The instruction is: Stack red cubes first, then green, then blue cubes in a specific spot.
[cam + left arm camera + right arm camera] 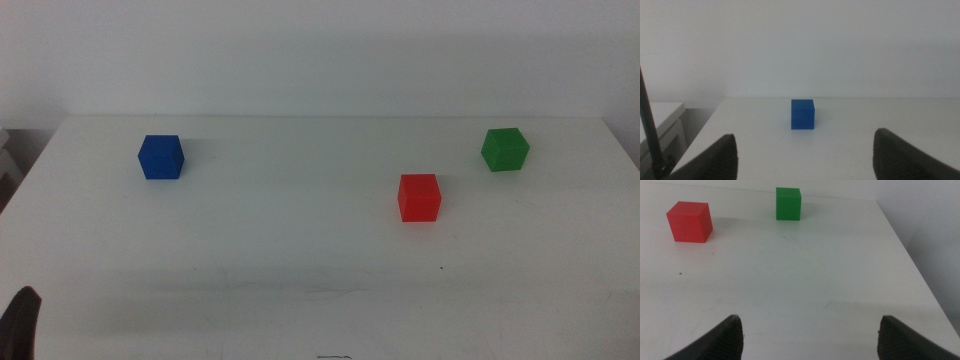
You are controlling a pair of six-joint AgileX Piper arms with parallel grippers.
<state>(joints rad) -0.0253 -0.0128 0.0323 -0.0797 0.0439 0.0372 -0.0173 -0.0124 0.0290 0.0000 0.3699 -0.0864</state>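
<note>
Nearest the camera, the left gripper [805,155] waits at seven o'clock well above the white table [300,250], jaws spread and empty; the right gripper [810,340] is likewise spread. Red cube [419,197] sits toward three o'clock, green cube [505,149] at two, blue cube [161,157] at ten, all well apart.
</note>
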